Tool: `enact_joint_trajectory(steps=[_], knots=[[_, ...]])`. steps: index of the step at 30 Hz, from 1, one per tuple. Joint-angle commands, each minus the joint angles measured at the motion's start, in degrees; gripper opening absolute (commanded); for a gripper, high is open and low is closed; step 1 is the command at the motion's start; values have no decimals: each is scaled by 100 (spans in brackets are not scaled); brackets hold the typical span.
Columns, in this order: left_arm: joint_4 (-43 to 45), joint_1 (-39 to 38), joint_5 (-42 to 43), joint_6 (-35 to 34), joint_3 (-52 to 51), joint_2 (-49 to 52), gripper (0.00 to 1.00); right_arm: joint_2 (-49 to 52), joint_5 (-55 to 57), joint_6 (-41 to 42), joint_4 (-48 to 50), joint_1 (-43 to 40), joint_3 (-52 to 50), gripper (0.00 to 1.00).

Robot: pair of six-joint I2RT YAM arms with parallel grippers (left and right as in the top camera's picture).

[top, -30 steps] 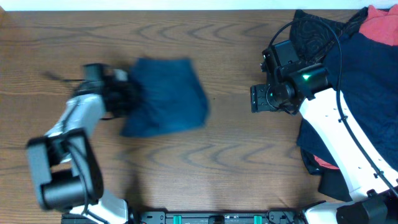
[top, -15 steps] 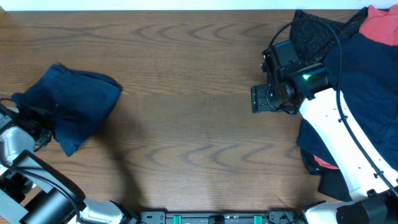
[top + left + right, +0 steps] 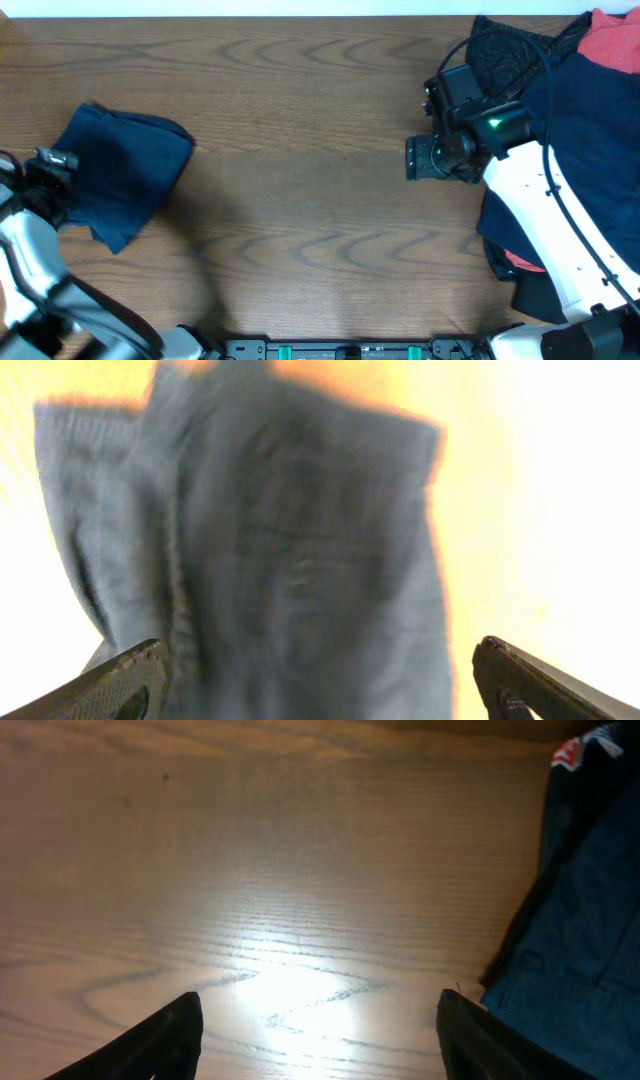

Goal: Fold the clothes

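Although one navy garment [image 3: 125, 180] lies roughly folded at the frame's left edge, the heap of clothes [image 3: 585, 110] at upper right looks unfolded, so most work remains. The left gripper [image 3: 320, 655] gapes wide beside the garment. The right gripper [image 3: 318, 1010] is spread wide over bare table [image 3: 300, 120].

The broad middle of the counter [image 3: 300, 200] is free between my two end effectors. At frame left, a folded navy garment [image 3: 125, 185] lies, as far as the blurred wrist view shows, right ahead of my left end effector [image 3: 58, 165]. The pile of clothes [image 3: 590, 130] fills the right side, beside my right end effector [image 3: 415, 158].
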Motion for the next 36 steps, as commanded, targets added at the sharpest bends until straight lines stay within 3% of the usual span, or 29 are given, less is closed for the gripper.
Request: enact_joint_trajectory(steps=[1,9,13,18,25,36], knots=[[-13,-323,-111,201,79,-535,98,-24,37,529,57,-273,76,75],[-719,-2323,-616,1314,79,-802,98,-24,-586,498,365,-1121,76,82],[-1482,-3552,-621,1663,79,-785,98,-24,-656,431,769,-1574,76,99],[-2594,-4817,-1268,1692,79,-776,98,-24,-946,-251,1040,-1947,76,99],[-4194,-5099,-1401,1943,79,-887,99,-70,-944,-350,286,-2402,76,99],[-4465,-5099,-1401,2063,66,-2120,99,-461,-835,-553,-76,-2459,74,98]])
